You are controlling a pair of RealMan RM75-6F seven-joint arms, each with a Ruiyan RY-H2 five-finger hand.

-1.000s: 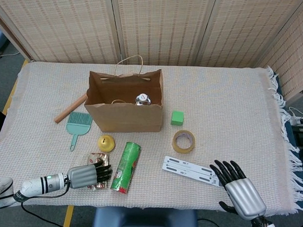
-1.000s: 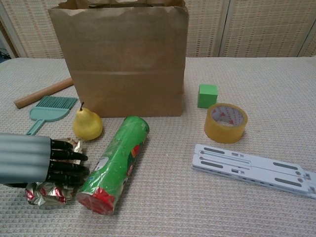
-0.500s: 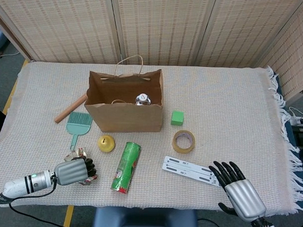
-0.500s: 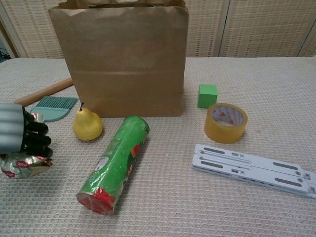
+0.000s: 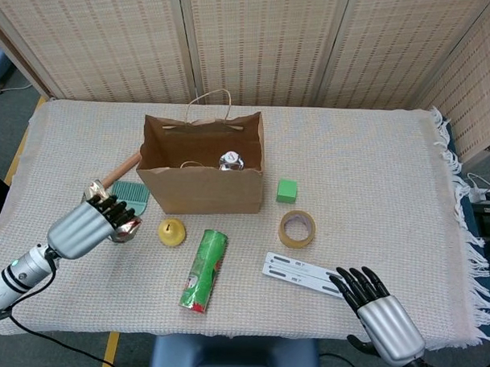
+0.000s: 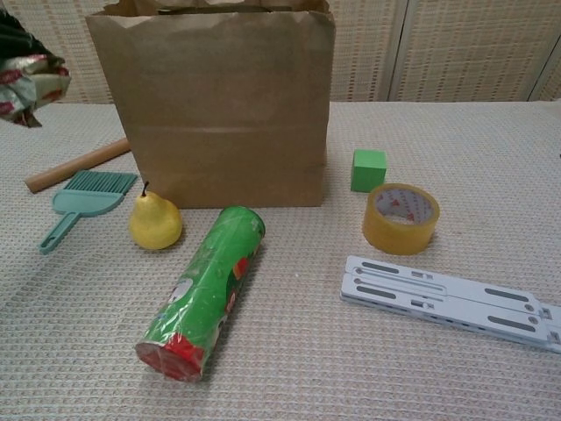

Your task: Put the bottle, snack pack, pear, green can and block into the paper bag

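Our left hand (image 5: 82,228) has lifted the snack pack (image 5: 115,225) off the desk, fingers closed around it, left of the paper bag (image 5: 201,182), ready to drop in; our right hand (image 5: 377,313) rests open.

Tape roll (image 5: 296,228), white bracket (image 5: 303,273), teal brush (image 6: 84,197), wooden stick (image 6: 76,165).

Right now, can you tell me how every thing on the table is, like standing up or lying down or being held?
paper bag: upright, open at the top.
bottle: inside the bag.
snack pack: held up off the table by the left hand.
pear: on the cloth, stem up.
green can: lying on its side.
block: on the cloth, beside the bag.
tape roll: lying flat.
brush: lying flat.
right hand: open, empty.
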